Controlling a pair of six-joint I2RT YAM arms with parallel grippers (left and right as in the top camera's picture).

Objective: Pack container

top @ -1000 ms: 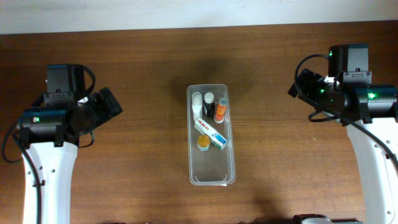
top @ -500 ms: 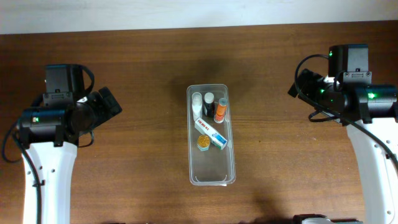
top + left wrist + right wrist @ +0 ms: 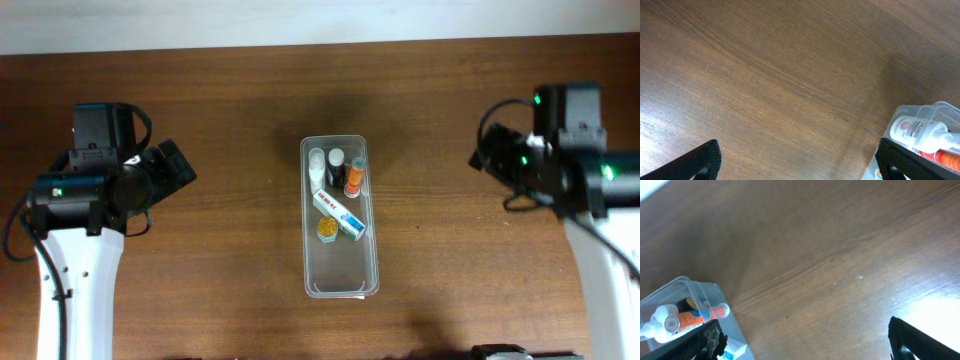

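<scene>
The clear plastic container (image 3: 340, 270) stands upright at the table's centre. It holds a white bottle, a white-capped black bottle, an orange tube, a white-and-blue box and a small round yellow item in its far half. Its corner shows in the left wrist view (image 3: 940, 107) and the right wrist view (image 3: 687, 282). My left gripper (image 3: 800, 162) is open and empty over bare wood, left of the container. My right gripper (image 3: 807, 340) is open and empty, right of the container. Both arms are raised well away from it.
The brown wooden table (image 3: 230, 250) ends at a pale wall strip along the far edge (image 3: 320, 20). No loose toiletries show on the wood outside the container.
The right arm has shifted slightly to the right and away from the container. The left arm and the container's contents have not moved.
</scene>
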